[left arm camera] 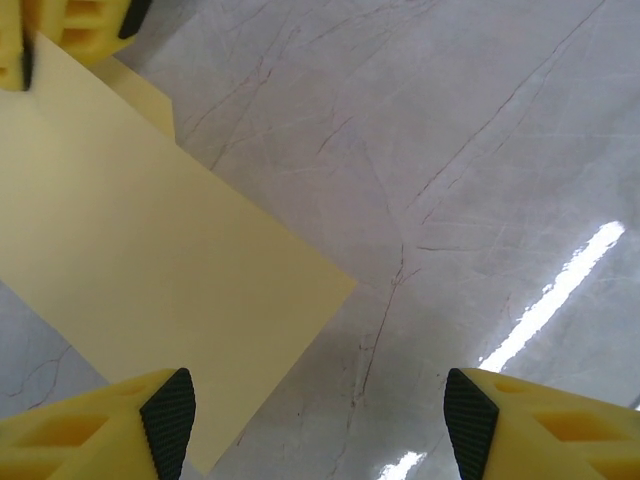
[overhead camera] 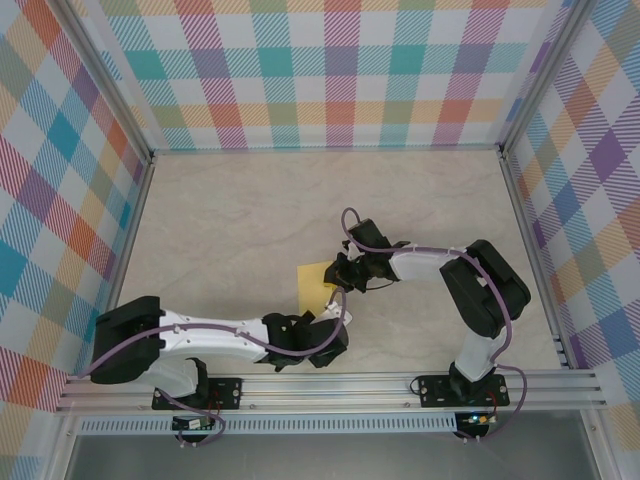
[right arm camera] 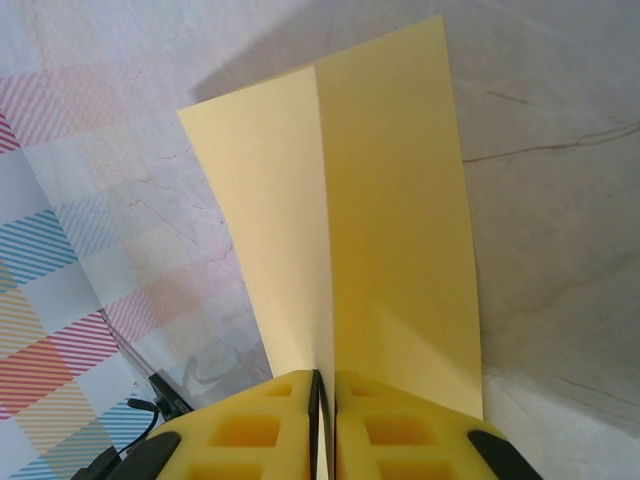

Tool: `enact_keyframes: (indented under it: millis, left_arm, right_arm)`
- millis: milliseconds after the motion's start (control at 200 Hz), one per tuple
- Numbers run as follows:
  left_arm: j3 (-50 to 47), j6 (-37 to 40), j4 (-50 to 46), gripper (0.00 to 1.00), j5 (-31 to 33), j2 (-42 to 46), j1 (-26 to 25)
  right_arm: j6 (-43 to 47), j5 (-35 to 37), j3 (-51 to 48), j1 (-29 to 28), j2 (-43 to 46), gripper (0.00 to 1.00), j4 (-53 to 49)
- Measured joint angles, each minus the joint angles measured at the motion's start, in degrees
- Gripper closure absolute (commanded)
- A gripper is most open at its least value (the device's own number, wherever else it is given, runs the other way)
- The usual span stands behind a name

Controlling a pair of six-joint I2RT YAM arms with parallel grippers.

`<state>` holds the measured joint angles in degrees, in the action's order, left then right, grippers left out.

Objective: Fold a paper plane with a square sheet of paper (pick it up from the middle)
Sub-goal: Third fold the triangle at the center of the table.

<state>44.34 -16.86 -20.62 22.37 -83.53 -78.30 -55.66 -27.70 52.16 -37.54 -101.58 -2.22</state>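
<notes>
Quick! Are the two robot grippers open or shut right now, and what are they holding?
Left gripper: open, gripping nothing.
Right gripper: shut on the folded yellow paper.

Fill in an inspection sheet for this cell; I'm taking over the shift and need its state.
Surface: pale marbled table, some glare.
Job's things: yellow paper, creased lengthwise, not yet a plane.
Clutter: nothing seen.
Grippers: right gripper shut on the paper at the crease; left gripper open, holding nothing, beside the paper.
Cables: purple cables run along both arms.
Surroundings: plaid walls on three sides; metal rail under the arm bases.
</notes>
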Motion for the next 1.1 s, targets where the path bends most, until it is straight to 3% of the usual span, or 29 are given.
enact_keyframes:
  millis: [170, 410, 525, 725, 860, 1100]
  left_arm:
    - [1.25, -0.42, -0.26, 0.41, 2.78, -4.20, -0.61]
    - [-0.15, -3.34, 0.61, 0.87, 6.93, -1.11, -0.68]
    - [-1.49, -4.83, 1.27, 1.00, 7.69, 1.53, -0.68]
    - [-3.30, -5.51, 1.29, 1.00, 7.76, 4.11, -0.13]
    - [-4.28, -4.70, 1.66, 0.48, 6.19, 6.64, 0.48]
    - [-3.13, -2.54, 4.48, 0.35, 2.27, 3.78, 0.17]
  right_arm:
    - [0.00, 0.00, 0.04, 0.00, 0.00, 0.86, -0.39]
    - [0.46, 0.24, 0.33, 0.00, 0.00, 0.84, -1.49]
    - [0.63, 0.24, 0.33, 0.00, 0.00, 0.84, -1.99]
    - [0.79, 0.26, 0.42, 0.00, 0.00, 0.84, -2.14]
    - [0.87, 0.20, 0.76, 0.00, 0.00, 0.85, -2.34]
    - [0.87, 0.17, 0.94, 0.00, 0.00, 0.85, -2.38]
